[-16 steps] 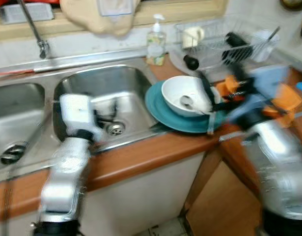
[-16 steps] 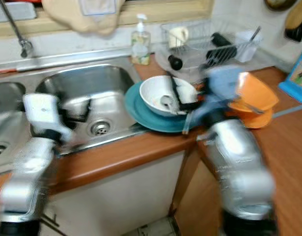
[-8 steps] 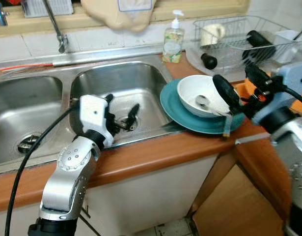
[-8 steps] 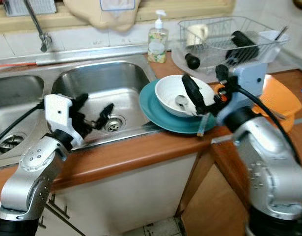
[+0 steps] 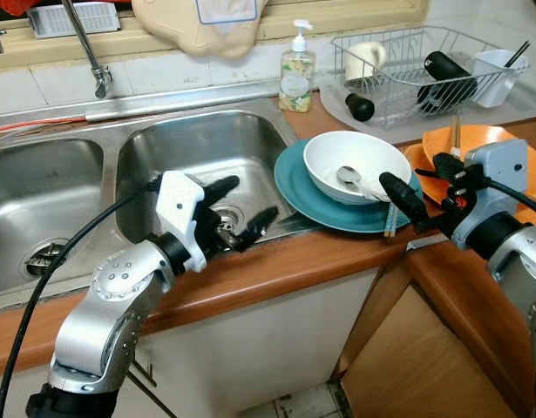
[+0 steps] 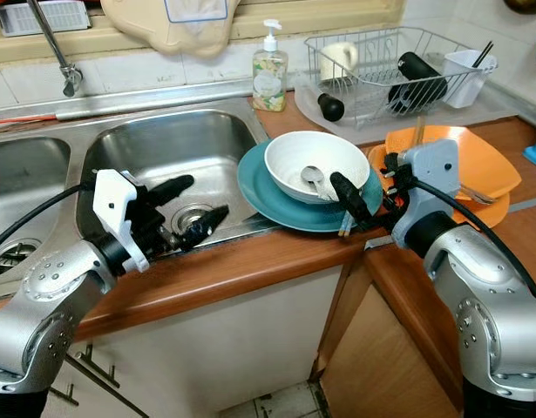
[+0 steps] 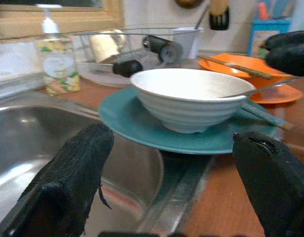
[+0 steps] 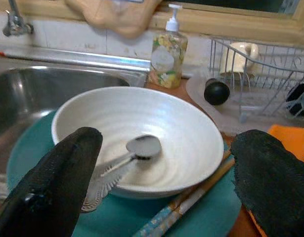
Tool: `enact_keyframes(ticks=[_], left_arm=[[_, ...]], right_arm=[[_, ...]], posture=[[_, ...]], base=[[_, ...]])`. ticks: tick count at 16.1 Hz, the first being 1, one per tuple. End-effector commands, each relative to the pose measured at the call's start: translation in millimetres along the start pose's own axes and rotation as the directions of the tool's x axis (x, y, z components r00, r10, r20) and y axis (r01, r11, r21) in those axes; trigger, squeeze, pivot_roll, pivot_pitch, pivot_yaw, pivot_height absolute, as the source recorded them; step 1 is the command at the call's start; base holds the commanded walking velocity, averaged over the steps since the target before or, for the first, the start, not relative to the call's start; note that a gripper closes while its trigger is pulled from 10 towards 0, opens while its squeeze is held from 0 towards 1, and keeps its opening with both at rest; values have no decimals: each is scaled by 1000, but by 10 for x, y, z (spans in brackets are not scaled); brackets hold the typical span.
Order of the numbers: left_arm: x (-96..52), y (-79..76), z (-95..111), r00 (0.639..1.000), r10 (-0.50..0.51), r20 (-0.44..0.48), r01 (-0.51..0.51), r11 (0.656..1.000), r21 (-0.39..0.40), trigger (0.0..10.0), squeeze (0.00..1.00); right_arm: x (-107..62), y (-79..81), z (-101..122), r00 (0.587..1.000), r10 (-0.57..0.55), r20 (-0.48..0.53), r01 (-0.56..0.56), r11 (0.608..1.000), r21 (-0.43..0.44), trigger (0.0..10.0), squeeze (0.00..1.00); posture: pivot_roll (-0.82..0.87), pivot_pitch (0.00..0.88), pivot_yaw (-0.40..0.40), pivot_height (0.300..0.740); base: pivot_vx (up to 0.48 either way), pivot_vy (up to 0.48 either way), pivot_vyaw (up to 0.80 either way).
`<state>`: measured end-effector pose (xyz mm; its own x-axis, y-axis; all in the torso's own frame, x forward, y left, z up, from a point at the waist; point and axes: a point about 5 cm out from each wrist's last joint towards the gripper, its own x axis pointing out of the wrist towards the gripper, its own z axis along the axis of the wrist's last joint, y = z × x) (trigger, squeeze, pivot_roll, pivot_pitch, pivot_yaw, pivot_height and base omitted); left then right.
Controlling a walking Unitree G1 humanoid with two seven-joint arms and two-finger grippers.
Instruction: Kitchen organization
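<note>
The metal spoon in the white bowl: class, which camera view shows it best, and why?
The right wrist view: the metal spoon lies close and large inside the white bowl. Both eye views show it small from above. In the left wrist view the bowl's wall hides all but its handle.

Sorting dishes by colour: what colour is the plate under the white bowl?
Teal; the plate shows best in the right eye view.
</note>
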<state>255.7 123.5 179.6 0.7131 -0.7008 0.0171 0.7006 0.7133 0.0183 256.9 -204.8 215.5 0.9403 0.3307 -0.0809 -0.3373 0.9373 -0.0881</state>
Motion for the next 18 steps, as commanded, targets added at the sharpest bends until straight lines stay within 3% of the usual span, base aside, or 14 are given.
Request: enact_keyframes(ticks=[1,8,14,16,17,18], left_arm=[[-4,-56,17,999,-41,-4,41,999,-4,10000,0],[-37,-103,22,997,-77,-2,77,996,-34,10000,0],[-26,-157,5,994,-106,-14,106,993,-45,10000,0],[-24,-164,6,994,-108,-16,107,993,-47,10000,0],[-25,-168,5,994,-109,-16,108,993,-48,10000,0],[-27,-172,3,994,-110,-16,110,993,-50,10000,0]], right_arm=[[-10,-27,-58,999,-15,-39,15,1000,-2,10000,0],[-39,53,94,996,46,80,-49,998,38,10000,0],[-37,34,-57,999,22,-32,-23,998,-51,10000,0],[-28,-35,-93,998,-33,-52,30,998,-56,7333,0],[-28,-54,-94,998,-47,-52,44,997,-57,4157,0],[-30,-76,-88,998,-55,-43,53,997,-51,2941,0]], posture=[[-97,0,53,740],[-98,0,50,740],[-100,0,50,740],[-99,0,50,740],[-99,0,50,740],[-99,0,50,740]], base=[[0,0,0],[0,0,0],[0,0,0],[0,0,0],[0,0,0],[0,0,0]])
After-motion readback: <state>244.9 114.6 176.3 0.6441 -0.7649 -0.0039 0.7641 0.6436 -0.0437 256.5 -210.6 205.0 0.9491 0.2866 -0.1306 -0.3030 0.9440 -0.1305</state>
